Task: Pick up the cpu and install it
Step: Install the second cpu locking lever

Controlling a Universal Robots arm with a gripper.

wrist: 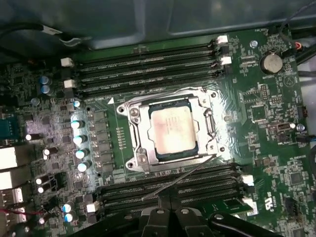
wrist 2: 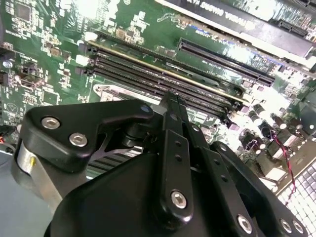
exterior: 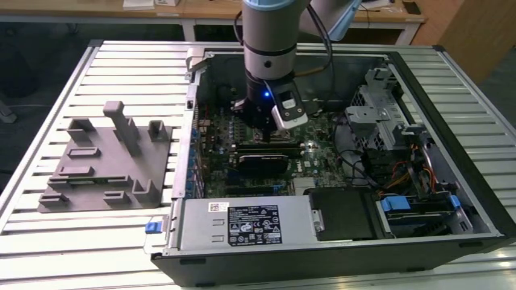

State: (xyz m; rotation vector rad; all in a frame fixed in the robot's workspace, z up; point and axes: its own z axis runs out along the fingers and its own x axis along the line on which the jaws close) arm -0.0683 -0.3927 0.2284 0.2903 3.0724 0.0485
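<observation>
Exterior view first, going from its left to its right: we see a grey plastic fixture [exterior: 105,160] with upright tabs and shallow slots lying flat on a ribbed aluminium table [exterior: 48,241]. Just beside it stands an open computer case [exterior: 339,241], black steel, with a silver power supply [exterior: 241,225] along the near edge. That box carries a white barcode sticker and a black label with white print, too small for us to make out. The arm [exterior: 274,36], a smooth silver-grey tube, comes down into the middle of the case over the green motherboard [exterior: 322,151], and the gripper [exterior: 262,124] sits low above the board. On the exterior view's right are a perforated metal drive cage [exterior: 379,115], bundled coloured cables and blue plastic clips.

Writing on the board in both wrist views is fine white silkscreen, which we cannot read.

First wrist view shows the cpu [wrist: 171,129] — a flat square with a pale, dull metal top — lying inside the socket [wrist: 170,131], whose bright metal frame surrounds it. Long black memory slots [wrist: 148,69] run on either side of it, and round silver capacitors line one flank. The black gripper [wrist: 170,210] hangs apart from the chip, holding nothing; its matte bolted links crowd the second wrist view [wrist 2: 170,103] — fingertips appear drawn close together.
</observation>
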